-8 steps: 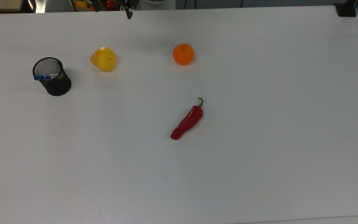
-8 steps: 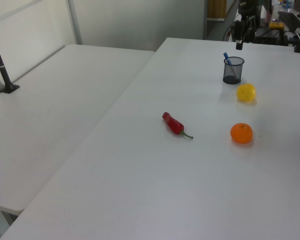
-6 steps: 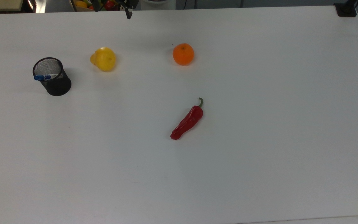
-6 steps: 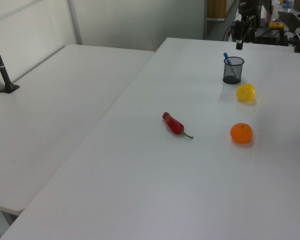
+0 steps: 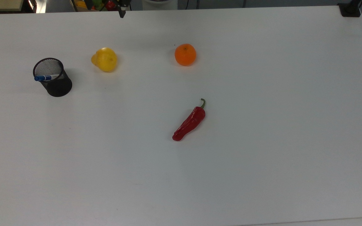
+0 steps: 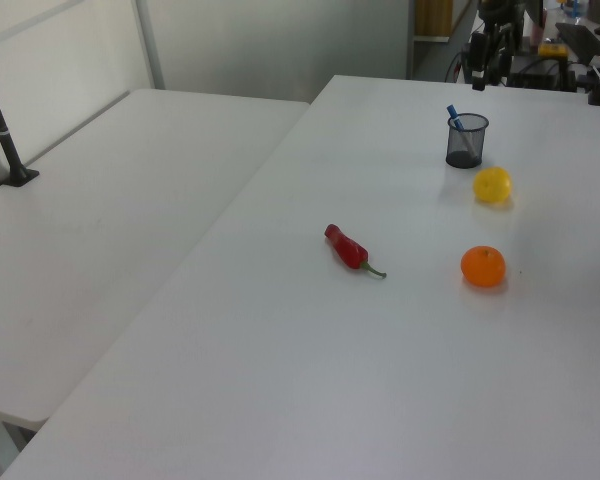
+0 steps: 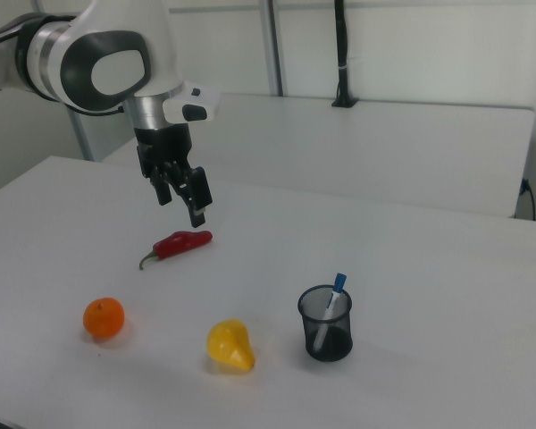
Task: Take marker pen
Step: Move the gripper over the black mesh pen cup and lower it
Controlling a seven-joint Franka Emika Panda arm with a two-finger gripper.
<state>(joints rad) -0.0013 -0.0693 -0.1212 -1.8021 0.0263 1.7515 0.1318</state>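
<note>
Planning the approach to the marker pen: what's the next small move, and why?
Probably carry the hand across until it's above the mesh pen cup. The marker pen stands tilted inside it, blue cap poking above the rim, while the hand hangs well above the table, nearer the yellow pear.

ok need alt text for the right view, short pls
A white robot arm holds its black gripper above a white table, well clear of a black mesh cup with a blue-capped marker pen standing in it. A yellow pear, an orange and a red chili pepper lie nearby.
</note>
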